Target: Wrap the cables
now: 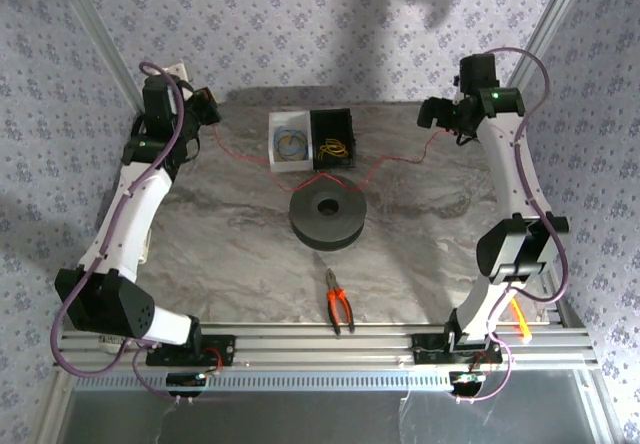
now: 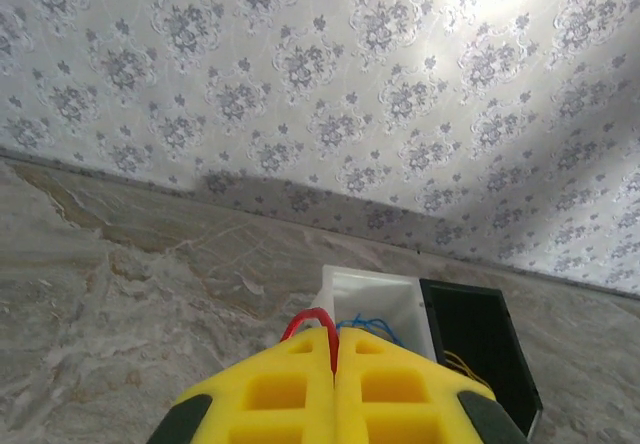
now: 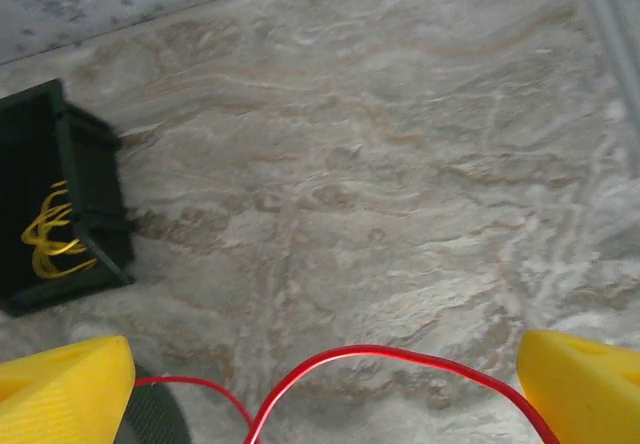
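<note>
**Top external.** A red cable [image 1: 395, 161] lies across the counter [image 1: 220, 234]. It runs from the left fingers [image 1: 207, 106] at 10 o'clock, past the 12 o'clock edge of a black spool [image 1: 328, 219], to the right fingers [image 1: 432, 114] at 2 o'clock. Finger state is too small to read here. A white box [image 1: 288, 142] and a black box [image 1: 333, 139] stand side by side at 12 o'clock. Pliers [image 1: 340, 307] lie at 6 o'clock.

**Left wrist.** The left fingers [image 2: 300, 374] are pressed together, pinching the cable [image 2: 310, 315], which loops out at their tips. They hide part of the white box [image 2: 370, 294]. The black box [image 2: 480, 344] is cut off at 5 o'clock.

**Right wrist.** The right fingers [image 3: 60, 384] stand wide apart and grip nothing. The cable [image 3: 400, 354] arcs between them, and both ends of the arc leave the frame at the bottom edge. The black box [image 3: 85, 189], holding yellow wires [image 3: 50, 236], is cut off at 9 o'clock.
</note>
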